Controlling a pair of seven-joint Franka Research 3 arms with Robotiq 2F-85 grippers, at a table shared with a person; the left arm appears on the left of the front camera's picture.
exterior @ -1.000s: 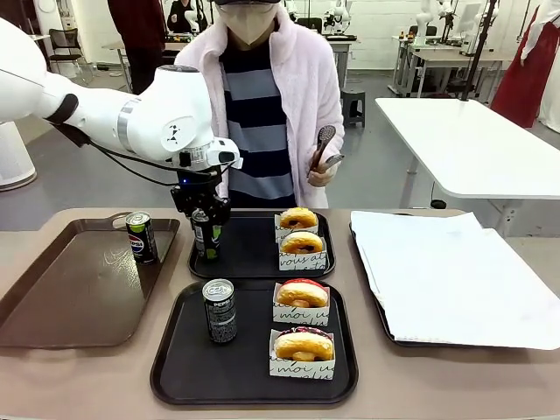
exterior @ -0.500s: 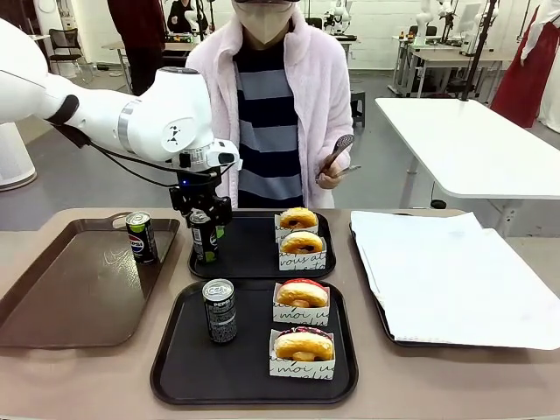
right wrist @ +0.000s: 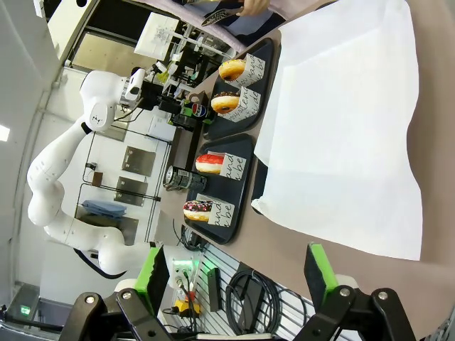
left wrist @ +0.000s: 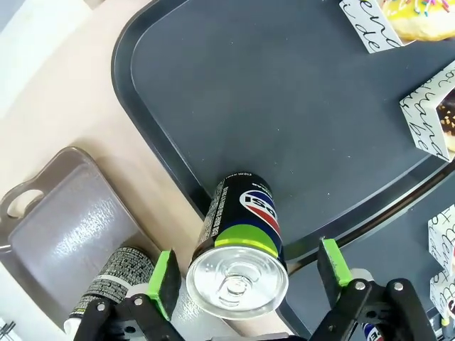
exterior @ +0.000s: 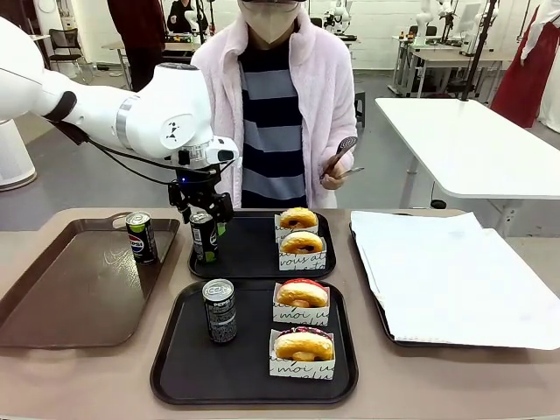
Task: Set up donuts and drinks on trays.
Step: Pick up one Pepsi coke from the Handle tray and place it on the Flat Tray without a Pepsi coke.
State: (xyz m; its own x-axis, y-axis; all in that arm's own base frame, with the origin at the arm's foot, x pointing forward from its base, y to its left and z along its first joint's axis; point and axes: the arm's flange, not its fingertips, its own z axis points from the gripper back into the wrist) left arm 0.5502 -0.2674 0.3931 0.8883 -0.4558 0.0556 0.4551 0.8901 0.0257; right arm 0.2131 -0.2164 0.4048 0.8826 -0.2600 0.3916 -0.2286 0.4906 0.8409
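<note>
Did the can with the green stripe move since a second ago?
No. The green-marked can stands at the same left edge of the far black tray; the left gripper has opened around it.

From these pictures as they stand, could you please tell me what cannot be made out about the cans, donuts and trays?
- Front view: the left gripper covers the top of the green-marked can on the far black tray; contact unclear.
- Front view: paper sleeves hide the donuts' lower halves.
- Left wrist view: the can hides its own base; the picture's edge cuts off the sprinkled donut.
- Right wrist view: can labels are too small.
</note>
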